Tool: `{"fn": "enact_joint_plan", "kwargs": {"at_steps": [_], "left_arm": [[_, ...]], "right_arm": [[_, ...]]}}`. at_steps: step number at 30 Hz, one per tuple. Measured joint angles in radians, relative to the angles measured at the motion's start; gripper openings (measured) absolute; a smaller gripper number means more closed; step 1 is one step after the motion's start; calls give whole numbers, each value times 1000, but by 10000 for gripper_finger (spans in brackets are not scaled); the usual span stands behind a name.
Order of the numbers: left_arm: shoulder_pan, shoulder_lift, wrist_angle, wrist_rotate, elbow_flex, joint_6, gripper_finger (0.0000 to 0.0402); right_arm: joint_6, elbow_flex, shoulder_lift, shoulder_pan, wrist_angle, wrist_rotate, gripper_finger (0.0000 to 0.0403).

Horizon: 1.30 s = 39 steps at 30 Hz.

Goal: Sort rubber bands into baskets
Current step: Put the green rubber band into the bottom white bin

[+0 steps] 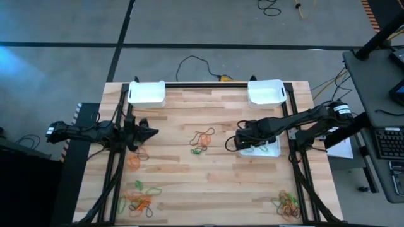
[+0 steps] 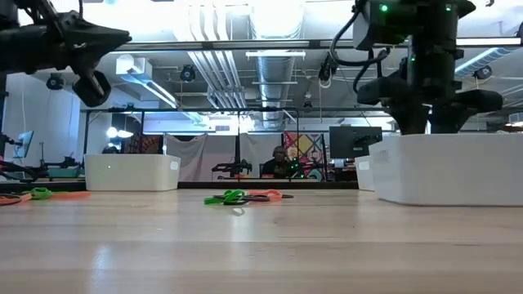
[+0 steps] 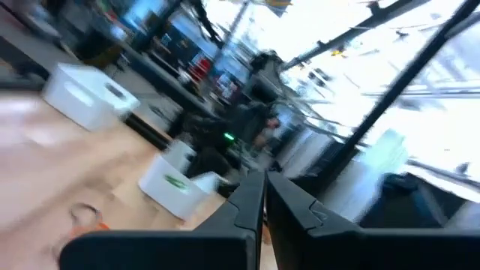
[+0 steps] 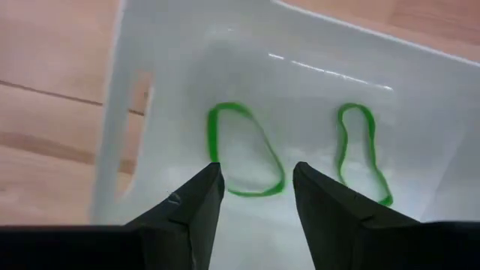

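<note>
Wooden tabletop (image 1: 208,176) mostly unsorted: rubber bands (image 1: 202,142) clustered mid-table, more along near edge. Right claw (image 4: 251,191) released over near-right basket (image 4: 315,67) holding two green bands (image 4: 244,150). Left claw (image 3: 265,196) clenched, empty, hovering at left. Far baskets (image 1: 146,93) look empty.

My right gripper (image 4: 253,187) hangs low on the right, wrist angled down, fingers parted. My left gripper (image 3: 265,196) sits raised on the left, fingers pressed together, seemingly empty.
</note>
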Motion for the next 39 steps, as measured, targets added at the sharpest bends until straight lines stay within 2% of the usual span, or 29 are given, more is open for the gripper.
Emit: {"fn": "enact_joint_plan", "kwargs": {"at_steps": [6, 11, 14, 17, 22, 28, 32, 39], "left_arm": [[-1, 15, -3, -21, 0, 45, 0], [-4, 75, -35, -28, 42, 44, 0], [-4, 149, -121, -122, 137, 66, 0], [-4, 230, -213, -182, 240, 69, 0], [-9, 341, -425, -150, 403, 67, 0], [-49, 461, -645, -143, 512, -30, 0], [-112, 524, -641, -94, 502, -94, 0], [-236, 640, -421, -157, 359, -197, 0]], "right_arm": [[-64, 130, 0, 1, -115, 25, 160], [-230, 278, 0, 9, -195, 154, 161], [-366, 312, 0, 3, -166, 210, 164], [-507, 308, 3, 0, -25, 216, 170], [-806, 282, 52, 39, 308, 198, 186], [-1098, 279, 200, 73, 572, 106, 197], [-1213, 279, 319, 83, 635, 99, 195], [-1259, 278, 462, 57, 705, 15, 182]]}}
